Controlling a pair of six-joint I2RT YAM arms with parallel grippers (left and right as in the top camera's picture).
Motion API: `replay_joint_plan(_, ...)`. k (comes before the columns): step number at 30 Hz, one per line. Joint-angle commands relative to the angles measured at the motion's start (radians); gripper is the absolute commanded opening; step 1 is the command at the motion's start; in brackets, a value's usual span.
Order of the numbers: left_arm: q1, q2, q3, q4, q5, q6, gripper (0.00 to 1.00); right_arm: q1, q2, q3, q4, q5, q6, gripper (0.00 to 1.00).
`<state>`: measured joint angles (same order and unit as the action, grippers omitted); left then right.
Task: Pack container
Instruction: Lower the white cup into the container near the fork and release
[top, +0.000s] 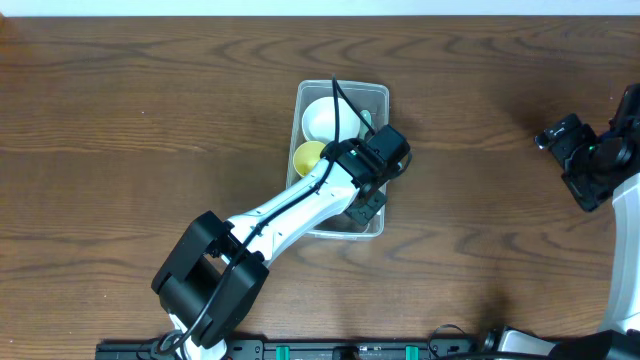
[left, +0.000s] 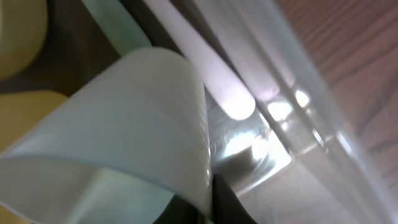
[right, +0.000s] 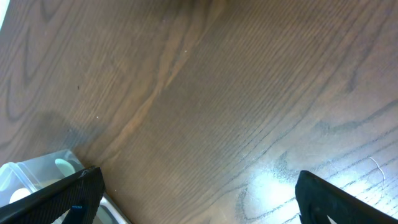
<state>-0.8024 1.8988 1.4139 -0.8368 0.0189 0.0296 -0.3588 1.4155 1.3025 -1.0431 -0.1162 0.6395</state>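
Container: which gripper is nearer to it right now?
Left. The left gripper is right at the container, reaching into it with a pale cup pinched. The right gripper hangs open far to its right, over bare table.

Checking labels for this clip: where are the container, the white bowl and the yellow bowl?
container (top: 375, 97), overhead view, bare corner of its floor.
white bowl (top: 318, 120), overhead view, middle of its inside.
yellow bowl (top: 308, 156), overhead view, middle of visible part.

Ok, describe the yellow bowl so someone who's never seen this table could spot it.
Find the clear container in the middle of the table. Inside, the yellow bowl sits beside the white bowl, toward the robot's side. Its yellow colour sets it apart.
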Motion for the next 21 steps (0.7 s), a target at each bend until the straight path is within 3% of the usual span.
replay_joint_plan(1, -0.002, 0.003, 0.016, -0.037, -0.013, 0.029, 0.09, -0.008, 0.003, 0.006, 0.000, 0.000, -0.005, 0.99)
replay_joint_plan(21, -0.002, 0.001, 0.065, -0.052, -0.084, 0.042, 0.06, -0.008, 0.003, 0.006, 0.000, 0.000, -0.005, 0.99)
